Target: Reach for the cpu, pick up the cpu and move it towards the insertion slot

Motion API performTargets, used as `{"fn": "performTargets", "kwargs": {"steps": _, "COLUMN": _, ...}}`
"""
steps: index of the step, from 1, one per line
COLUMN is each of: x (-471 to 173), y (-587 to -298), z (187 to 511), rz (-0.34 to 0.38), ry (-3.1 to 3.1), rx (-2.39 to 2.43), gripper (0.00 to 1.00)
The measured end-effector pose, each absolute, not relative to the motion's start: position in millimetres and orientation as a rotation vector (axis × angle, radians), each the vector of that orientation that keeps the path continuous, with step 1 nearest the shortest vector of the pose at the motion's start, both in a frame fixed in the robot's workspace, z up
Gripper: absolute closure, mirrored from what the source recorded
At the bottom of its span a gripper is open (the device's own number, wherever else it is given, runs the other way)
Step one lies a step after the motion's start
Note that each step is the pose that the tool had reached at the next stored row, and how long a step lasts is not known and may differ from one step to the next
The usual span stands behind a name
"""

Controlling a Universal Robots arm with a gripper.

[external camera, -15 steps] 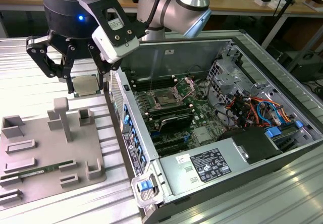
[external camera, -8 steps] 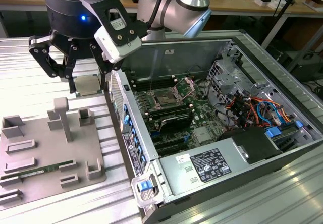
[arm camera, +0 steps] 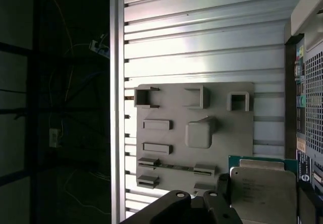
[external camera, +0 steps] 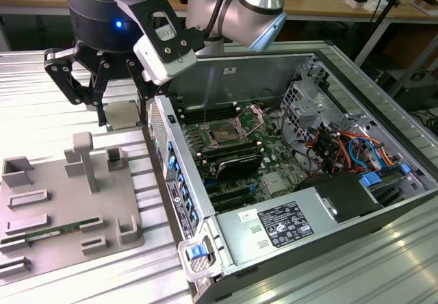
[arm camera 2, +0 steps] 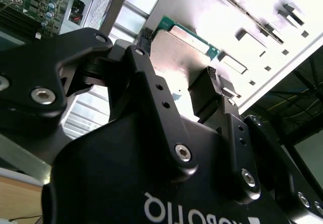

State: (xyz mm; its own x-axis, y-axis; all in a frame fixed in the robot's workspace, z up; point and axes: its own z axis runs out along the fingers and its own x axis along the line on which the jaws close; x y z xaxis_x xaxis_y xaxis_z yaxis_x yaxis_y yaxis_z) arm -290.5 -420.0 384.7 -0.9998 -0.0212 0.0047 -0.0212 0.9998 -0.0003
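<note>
The cpu (external camera: 124,114), a flat silvery square chip, hangs in the air above the slatted table, just off the open computer case's side on the exterior view's left. My gripper (external camera: 123,120) is shut on it, one black finger on each edge. Both wrist views show the cpu (arm camera 2: 176,50) (arm camera: 262,188) clamped between the dark fingers (arm camera 2: 209,80), its green rim showing. The insertion slot (external camera: 224,133), a square socket with a dark centre and a raised metal bracket, lies on the motherboard inside the case, to the exterior view's right of the chip.
A grey tray (external camera: 61,201) (arm camera: 194,128) with raised holders and a thin green memory stick (external camera: 48,234) lies below the gripper. The case wall (external camera: 179,181) stands between the chip and the motherboard. Cables and drive bays (external camera: 342,146) fill the case's far side.
</note>
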Motion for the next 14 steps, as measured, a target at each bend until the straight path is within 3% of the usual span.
{"fn": "performTargets", "kwargs": {"steps": 14, "x": -281.6, "y": -420.0, "z": 384.8, "rz": 0.001, "ry": -3.137, "rx": 0.033, "gripper": 0.45}}
